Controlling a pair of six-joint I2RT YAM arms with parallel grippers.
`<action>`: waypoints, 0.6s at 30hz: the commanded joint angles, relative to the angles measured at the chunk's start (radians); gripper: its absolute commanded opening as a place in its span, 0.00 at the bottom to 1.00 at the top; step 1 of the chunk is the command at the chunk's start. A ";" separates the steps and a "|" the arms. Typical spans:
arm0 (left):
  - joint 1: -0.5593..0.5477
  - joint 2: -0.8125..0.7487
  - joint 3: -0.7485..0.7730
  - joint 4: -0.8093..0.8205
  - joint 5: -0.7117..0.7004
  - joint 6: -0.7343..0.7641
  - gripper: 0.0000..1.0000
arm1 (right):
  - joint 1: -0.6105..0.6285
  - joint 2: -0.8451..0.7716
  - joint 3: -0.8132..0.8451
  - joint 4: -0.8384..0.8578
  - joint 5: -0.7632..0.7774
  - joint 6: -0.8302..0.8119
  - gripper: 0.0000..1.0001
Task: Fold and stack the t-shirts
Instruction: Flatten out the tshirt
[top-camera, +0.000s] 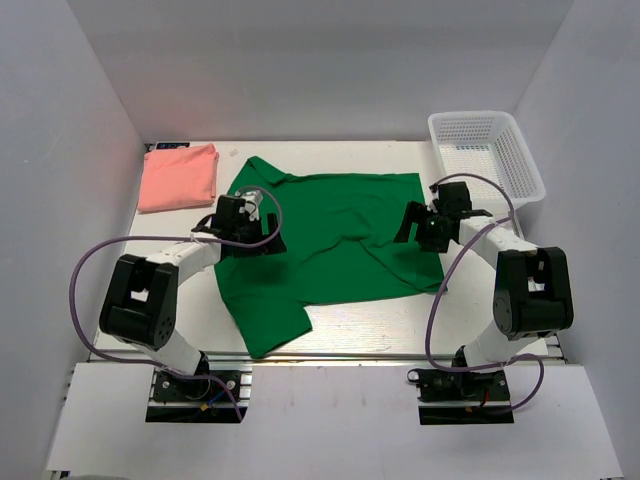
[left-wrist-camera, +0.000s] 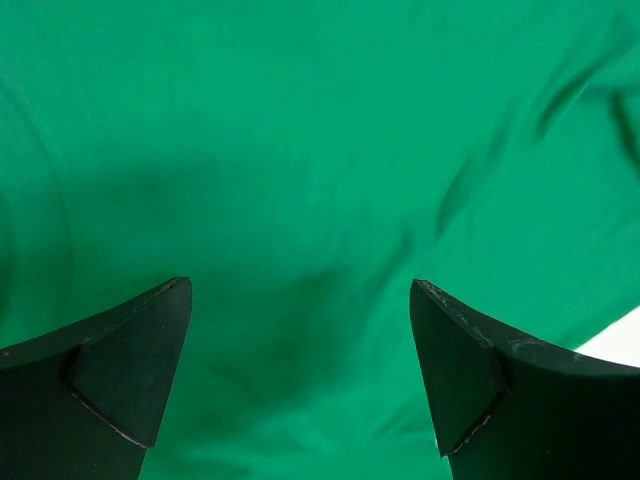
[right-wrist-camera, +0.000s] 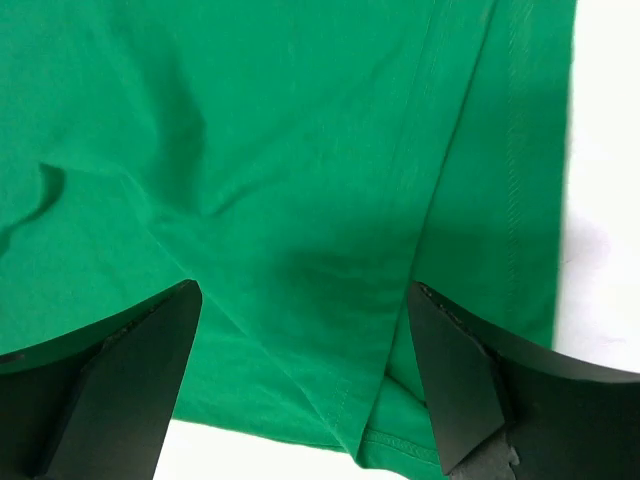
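A green shirt (top-camera: 335, 235) is lying spread across the middle of a white table (top-camera: 400, 322), with a layer folded over near its right edge and one part reaching toward the near edge. A folded pink shirt (top-camera: 178, 177) is sitting apart at the far left corner, and a basket (top-camera: 487, 150) is standing at the far right. The left gripper (top-camera: 245, 212) is hovering over the green shirt's left part and the right gripper (top-camera: 420, 222) over its right edge, both with jaws wide apart and gripping nothing.

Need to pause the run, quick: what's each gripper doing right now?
Left gripper: open, holding nothing, above the green t-shirt.
Right gripper: open, empty, above the same shirt.
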 joint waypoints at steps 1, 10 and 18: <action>-0.005 -0.093 -0.052 0.032 0.018 -0.019 1.00 | -0.016 0.000 -0.040 0.038 -0.077 0.038 0.89; -0.005 -0.084 -0.150 0.043 -0.015 -0.028 1.00 | -0.046 0.025 -0.087 0.072 -0.105 0.044 0.87; -0.005 -0.056 -0.159 0.032 -0.033 -0.037 1.00 | -0.080 0.045 -0.123 0.134 -0.235 0.057 0.83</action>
